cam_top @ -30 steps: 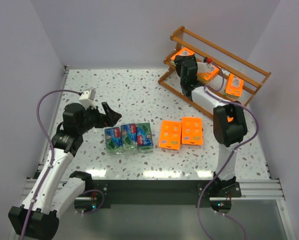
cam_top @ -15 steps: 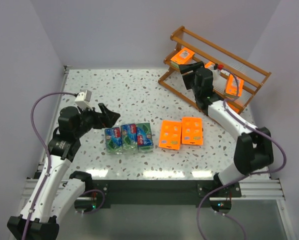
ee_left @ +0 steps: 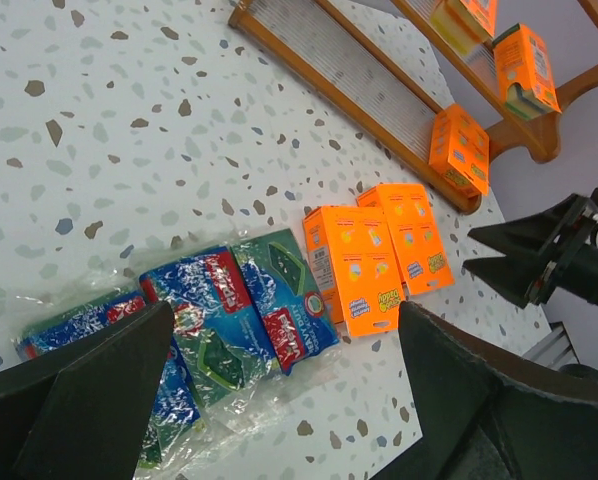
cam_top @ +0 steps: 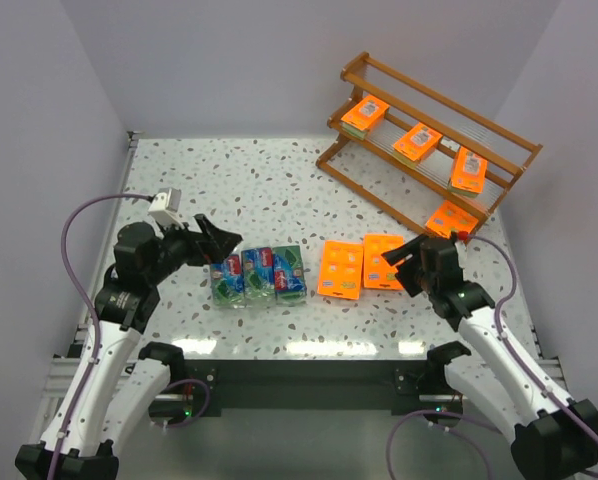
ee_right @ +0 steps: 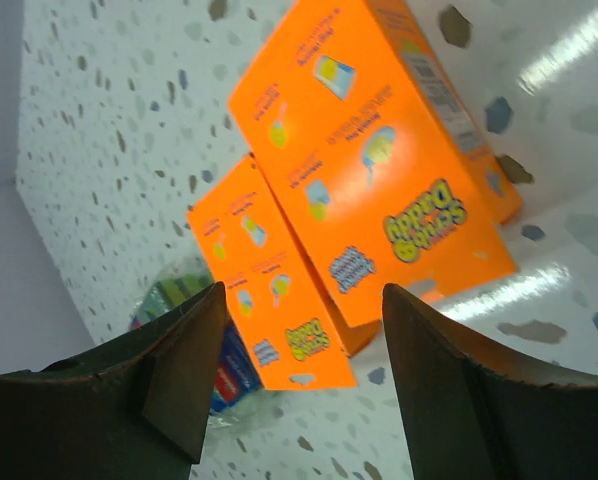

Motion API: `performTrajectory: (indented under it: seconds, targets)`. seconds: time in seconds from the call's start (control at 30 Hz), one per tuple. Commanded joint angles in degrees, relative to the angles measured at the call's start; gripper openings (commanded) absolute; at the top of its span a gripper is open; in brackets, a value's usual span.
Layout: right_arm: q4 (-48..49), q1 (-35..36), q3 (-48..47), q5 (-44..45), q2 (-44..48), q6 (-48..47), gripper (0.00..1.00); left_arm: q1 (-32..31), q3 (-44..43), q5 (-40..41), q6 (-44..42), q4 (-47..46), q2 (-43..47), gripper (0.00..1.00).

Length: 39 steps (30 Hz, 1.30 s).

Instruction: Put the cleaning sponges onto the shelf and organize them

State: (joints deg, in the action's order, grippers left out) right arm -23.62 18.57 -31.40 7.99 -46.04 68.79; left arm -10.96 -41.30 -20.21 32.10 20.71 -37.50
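Risk first, from the overhead camera. Two orange packs (cam_top: 362, 266) lie flat on the table (cam_top: 229, 180) in front of the shelf (cam_top: 371, 190), side by side and touching along one long edge. The right gripper (cam_top: 405, 264) hovers just beside the pack closer to the shelf. If the jaws come down astride that shared edge, they could pinch both packs or shove one askew. Flat packs also offer little to bite on, so a shallow grip may slip.

On the shelf itself sit four more orange packs: three in a line (cam_top: 416, 142) higher up and one (cam_top: 450, 217) at the end of the lowest tier. A low, careless carry toward the shelf could knock that low one off. Farther out from the shelf, three green packs (cam_top: 258, 274) lie in a row, with the left gripper (cam_top: 219, 242) poised right beside them.

Over to the left wrist camera. Both fingers (ee_left: 79, 390) are spread wide and empty, with the green packs lying on the table beneath the gap. The wrap looks loose and crinkled. A pinch on the film alone could let a pack slide out on the way to the shelf.

Right wrist camera now. The fingers (ee_right: 169, 370) stand wide apart and hold nothing. They hang over the two orange packs, and I can see no contact with either. A corner of a green pack peeks out beyond them, on the side away from the shelf.
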Motion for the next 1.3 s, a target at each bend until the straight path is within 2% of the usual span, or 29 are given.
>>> performTrajectory:
  seconds: [0.0,0.4,0.57,0.63,0.8,0.83,0.9,0.93,0.97,1.03,1.17,1.27]
  targets:
    - [-5.0,-0.1,4.3,-2.2,5.1,3.2,0.68,-0.1,0.3,-2.6,1.0,-1.7,0.1,1.00]
    - [-0.8,-1.3,13.1,-3.5,4.4,7.1,0.67,-0.1,-0.4,-3.0,0.8,-0.5,-0.3,1.00]
    - [12.8,-4.1,19.7,-1.8,6.8,9.3,0.64,-0.1,-0.5,-2.8,0.8,-0.3,-0.2,1.00]
    - [14.9,-5.4,21.1,-2.1,6.6,10.3,0.62,-0.1,-0.5,-3.2,1.1,-0.6,-0.4,1.00]
    - [21.8,-7.2,23.3,-0.6,5.1,12.4,0.43,-0.1,-0.9,-3.1,0.9,-0.3,-0.6,1.00]
    - [23.3,-7.7,24.1,-0.6,4.6,12.7,0.36,-0.1,-0.9,-3.1,0.8,-0.3,-0.6,1.00]
    - [26.8,-7.8,24.3,-1.0,2.5,12.9,0.28,-0.1,-0.8,-3.1,0.9,-0.3,-0.6,1.00]
    - [27.4,-7.8,23.8,-1.1,1.5,12.9,0.22,-0.1,-0.7,-3.1,0.9,-0.4,-0.6,1.00]
    - [29.2,-7.9,23.6,-1.6,0.5,12.6,0.10,-0.1,-0.6,-3.3,1.0,-0.6,-0.7,1.00]
    - [31.0,-8.1,23.3,-3.9,-1.4,13.0,0.00,-0.1,-0.6,-3.5,1.0,-0.7,-0.7,1.00]
    - [34.9,-8.1,22.3,-7.8,-0.2,15.6,0.00,-0.1,-0.9,-3.0,0.7,-0.2,-0.2,1.00]
    - [34.5,-8.1,20.6,-9.8,4.2,17.9,0.00,-0.1,-1.0,-2.8,0.4,0.0,0.1,1.00]
